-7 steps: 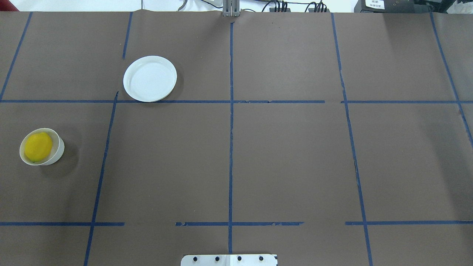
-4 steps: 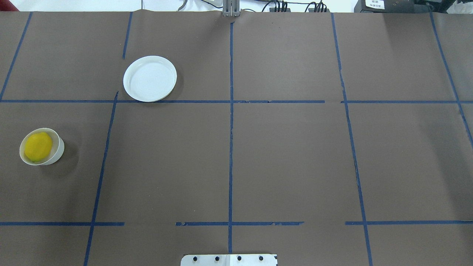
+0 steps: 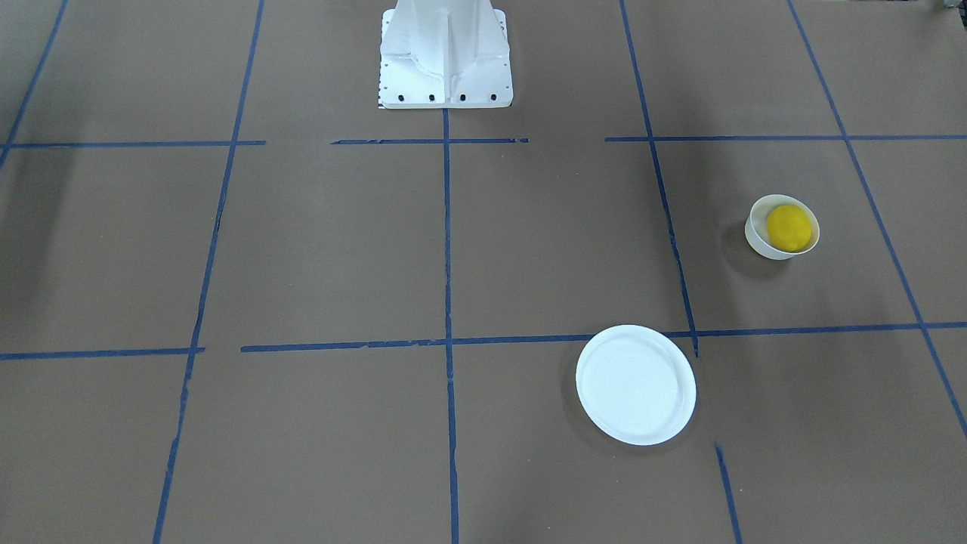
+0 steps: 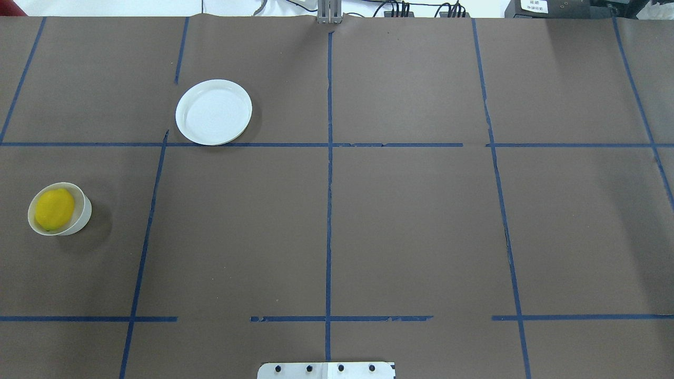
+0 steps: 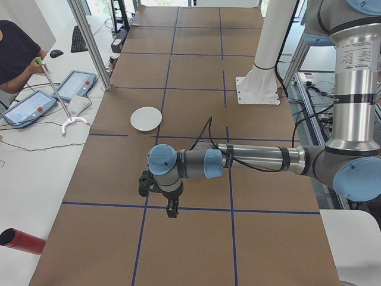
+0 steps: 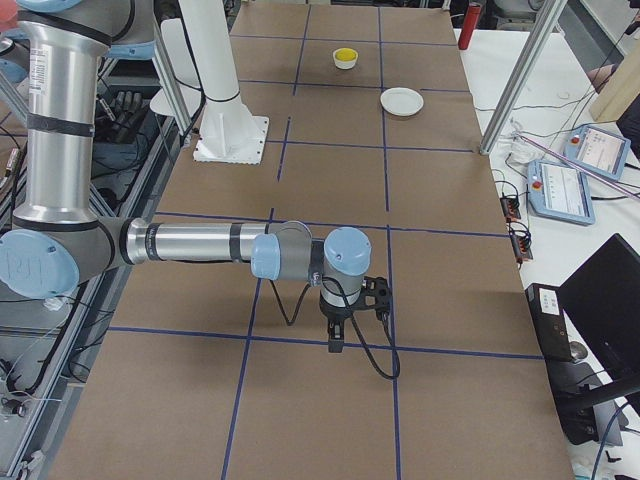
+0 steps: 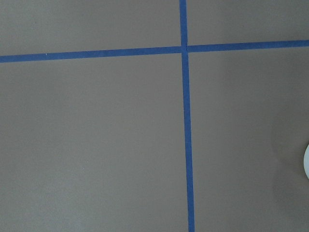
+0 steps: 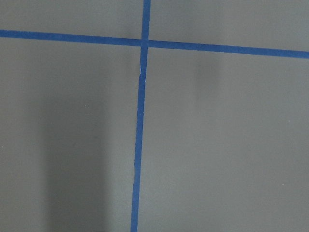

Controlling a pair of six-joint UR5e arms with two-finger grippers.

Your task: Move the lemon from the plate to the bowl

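The yellow lemon (image 4: 54, 209) lies inside the small white bowl (image 4: 84, 213) at the table's left side; both also show in the front view, the lemon (image 3: 789, 227) in the bowl (image 3: 758, 240). The flat white plate (image 4: 213, 111) (image 3: 636, 384) sits empty, farther out and toward the middle. My left gripper (image 5: 171, 211) shows only in the left side view, hanging above the table, fingers pointing down. My right gripper (image 6: 336, 345) shows only in the right side view, likewise above the table. I cannot tell whether either is open or shut.
Brown paper with blue tape lines covers the table (image 4: 410, 226). The robot's white base (image 3: 446, 53) stands at the near edge. Operators' tablets (image 5: 74, 83) lie on the side bench. A white rim edge (image 7: 307, 162) shows at the left wrist view's right border.
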